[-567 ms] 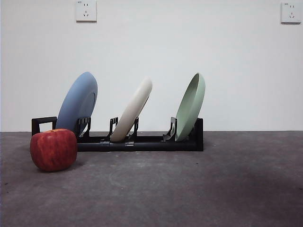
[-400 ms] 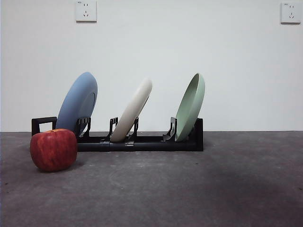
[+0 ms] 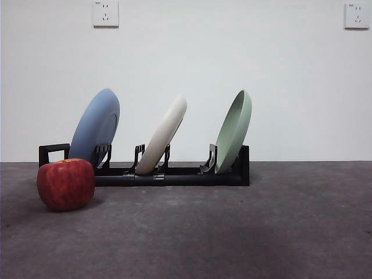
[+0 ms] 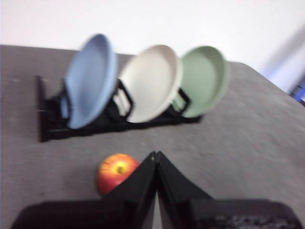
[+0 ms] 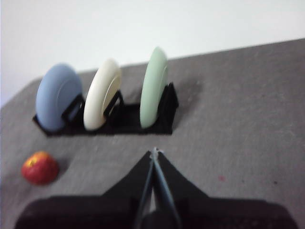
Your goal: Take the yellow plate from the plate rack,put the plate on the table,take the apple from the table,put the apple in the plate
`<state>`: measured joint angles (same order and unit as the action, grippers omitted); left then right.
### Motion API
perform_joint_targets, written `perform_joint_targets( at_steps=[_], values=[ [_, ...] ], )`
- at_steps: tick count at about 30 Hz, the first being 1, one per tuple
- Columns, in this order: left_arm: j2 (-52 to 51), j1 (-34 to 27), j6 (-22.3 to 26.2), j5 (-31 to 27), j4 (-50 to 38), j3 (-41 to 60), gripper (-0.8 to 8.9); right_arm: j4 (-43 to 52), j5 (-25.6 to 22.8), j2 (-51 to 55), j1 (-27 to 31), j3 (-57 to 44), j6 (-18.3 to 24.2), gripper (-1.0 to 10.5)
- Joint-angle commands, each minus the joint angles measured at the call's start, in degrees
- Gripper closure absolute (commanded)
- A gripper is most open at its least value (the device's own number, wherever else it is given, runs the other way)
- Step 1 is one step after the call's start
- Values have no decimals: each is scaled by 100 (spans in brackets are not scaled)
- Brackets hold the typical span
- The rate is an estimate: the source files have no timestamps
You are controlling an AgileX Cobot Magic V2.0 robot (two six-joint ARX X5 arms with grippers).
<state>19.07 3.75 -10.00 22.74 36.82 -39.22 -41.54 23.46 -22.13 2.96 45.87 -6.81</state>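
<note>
The cream yellow plate [image 3: 164,135] stands tilted in the middle slot of the black plate rack [image 3: 174,173], between a blue plate [image 3: 96,127] and a pale green plate [image 3: 234,131]. The red apple [image 3: 65,183] sits on the table [image 3: 244,232] in front of the rack's handle end. Neither gripper shows in the front view. My left gripper [image 4: 156,154] is shut and empty, held high, with the apple [image 4: 117,171] and the yellow plate [image 4: 151,82] beyond it. My right gripper [image 5: 154,152] is shut and empty, above the table, short of the rack [image 5: 119,119].
Two wall sockets [image 3: 105,13] sit high on the white back wall. The blue plate [image 5: 58,95] and green plate [image 5: 153,86] flank the yellow plate [image 5: 101,99] closely. The apple [image 5: 40,168] lies far to one side in the right wrist view.
</note>
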Motion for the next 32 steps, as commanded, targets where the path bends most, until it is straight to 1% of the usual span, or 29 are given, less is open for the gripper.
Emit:
perform_joint_targets(
  at_steps=[1, 4, 8, 12, 15, 18, 19, 20, 21, 22, 23, 24, 25, 30, 32],
  values=[
    [315, -17, 339, 319, 409, -568, 820, -483, 42, -315, -61, 590, 463, 957],
    [603, -17, 514, 476, 791, -1088, 820, -1021, 146, -640, -74, 1104, 643, 957],
    [861, -15, 730, 474, 1198, -1589, 820, -1650, 339, -968, -76, 1534, 1001, 957],
    [986, -7, 789, 479, 1335, -1790, 819, -1777, 350, -1110, -76, 1661, 1016, 957],
    [1016, -7, 787, 483, 1333, -1792, 817, -1781, 518, -1113, -76, 1681, 1016, 948],
    [1058, -7, 787, 667, 1327, -1794, 812, -1768, 654, -1113, -76, 1707, 1012, 941],
    [1086, -7, 787, 785, 1322, -1797, 794, -1768, 664, -1115, -76, 1727, 1012, 915],
    [1117, -7, 780, 885, 1320, -1797, 704, -1768, 675, -1115, -76, 1751, 1012, 820],
    [1167, -7, 765, 946, 1320, -1797, 556, -1768, 708, -1115, -76, 1775, 1005, 686],
    [1220, -7, 765, 964, 1322, -1799, 354, -1768, 769, -1115, -76, 1794, 1003, 537],
    [1270, -7, 765, 977, 1320, -1799, 231, -1770, 798, -1115, -76, 1801, 1001, 442],
    [1320, -7, 765, 1064, 1320, -1799, 209, -1773, 809, -1115, -76, 1805, 999, 387],
    [1370, -4, 765, 1141, 1307, -1799, 209, -1790, 809, -1115, -76, 1805, 997, 377],
    [1572, -2, 767, 1252, 1064, -1799, 210, -1858, 809, -1141, -76, 1805, 981, 377],
    [1663, 0, 767, 1390, 938, -1799, 210, -1858, 811, -1147, -76, 1805, 981, 378]
  ],
)
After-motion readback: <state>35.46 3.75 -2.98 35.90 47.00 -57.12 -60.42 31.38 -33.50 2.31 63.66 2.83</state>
